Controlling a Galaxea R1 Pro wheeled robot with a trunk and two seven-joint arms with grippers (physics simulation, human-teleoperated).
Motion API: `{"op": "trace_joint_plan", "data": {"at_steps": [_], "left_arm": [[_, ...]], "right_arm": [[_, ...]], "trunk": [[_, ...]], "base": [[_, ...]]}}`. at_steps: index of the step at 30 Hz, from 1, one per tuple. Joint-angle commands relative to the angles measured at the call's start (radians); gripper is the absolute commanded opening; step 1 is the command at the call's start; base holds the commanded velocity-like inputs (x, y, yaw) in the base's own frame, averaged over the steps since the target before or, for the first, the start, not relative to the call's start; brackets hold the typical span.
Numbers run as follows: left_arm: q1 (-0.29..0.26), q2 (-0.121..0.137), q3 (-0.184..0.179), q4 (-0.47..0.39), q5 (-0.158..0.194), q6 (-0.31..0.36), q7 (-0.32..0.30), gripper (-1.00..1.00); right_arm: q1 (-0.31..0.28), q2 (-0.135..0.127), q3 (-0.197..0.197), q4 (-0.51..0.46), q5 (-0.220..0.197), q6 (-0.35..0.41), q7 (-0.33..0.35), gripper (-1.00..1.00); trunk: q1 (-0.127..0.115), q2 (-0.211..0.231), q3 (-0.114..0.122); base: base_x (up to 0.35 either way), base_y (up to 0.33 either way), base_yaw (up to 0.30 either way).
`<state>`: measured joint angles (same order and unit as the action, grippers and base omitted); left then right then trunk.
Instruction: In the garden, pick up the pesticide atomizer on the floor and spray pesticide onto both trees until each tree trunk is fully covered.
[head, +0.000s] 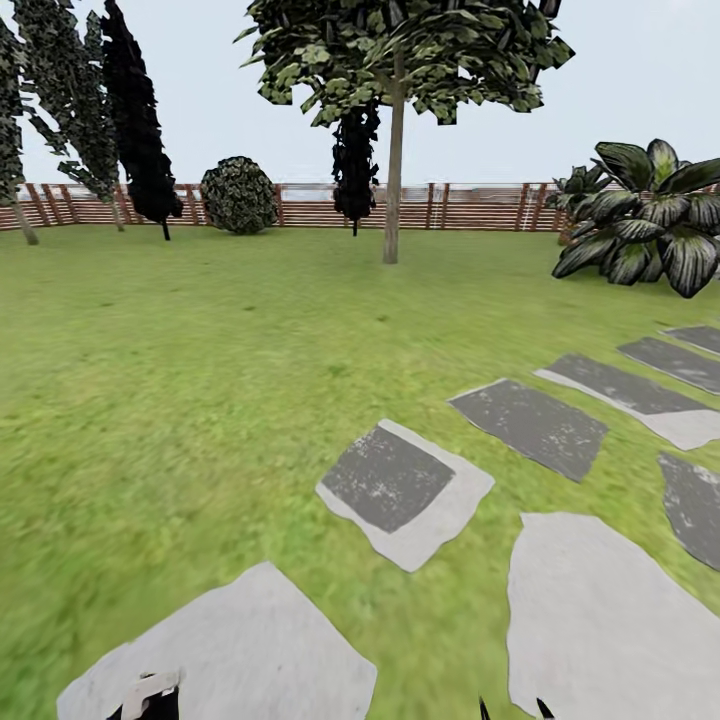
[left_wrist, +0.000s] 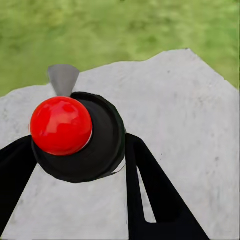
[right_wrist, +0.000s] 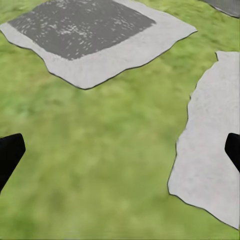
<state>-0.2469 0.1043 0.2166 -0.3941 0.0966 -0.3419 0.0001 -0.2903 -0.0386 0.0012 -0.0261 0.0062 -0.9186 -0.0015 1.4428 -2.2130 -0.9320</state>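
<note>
- The left end effector (left_wrist: 75, 165) holds the stubby black pesticide atomizer (left_wrist: 92, 145) with its red round cap, its fingers closed around the body, above a pale grey stepping stone (left_wrist: 190, 125).
- Far beyond that stone, by the brown slat fence (head: 480, 205), stands one pale-trunked tree (head: 393, 150). From here the spray would probably not reach its trunk.
- The right end effector (right_wrist: 120, 150) is wide open and empty over the grass beside the stone.

Black pesticide atomizer (left_wrist: 95, 150) with red cap, pale grey stepping stones (head: 410, 495), green lawn (head: 180, 400).
</note>
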Motion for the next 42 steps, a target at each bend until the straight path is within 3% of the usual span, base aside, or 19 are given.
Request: {"op": "trace_joint_plan", "data": {"at_steps": [1,42], "left_arm": [[0.000,0.000,0.000,0.000,0.000,0.000,0.000,-1.00],[0.000,0.000,0.000,0.000,0.000,0.000,-0.001,-1.00]], "right_arm": [[0.000,0.000,0.000,0.000,0.000,0.000,0.000,1.00],[0.000,0.000,-0.001,0.000,0.000,0.000,0.000,1.00]], "trunk": [[0.000,0.000,0.000],[0.000,0.000,0.000]], "base": [[0.340,0.000,0.000],[0.340,0.000,0.000]]}}
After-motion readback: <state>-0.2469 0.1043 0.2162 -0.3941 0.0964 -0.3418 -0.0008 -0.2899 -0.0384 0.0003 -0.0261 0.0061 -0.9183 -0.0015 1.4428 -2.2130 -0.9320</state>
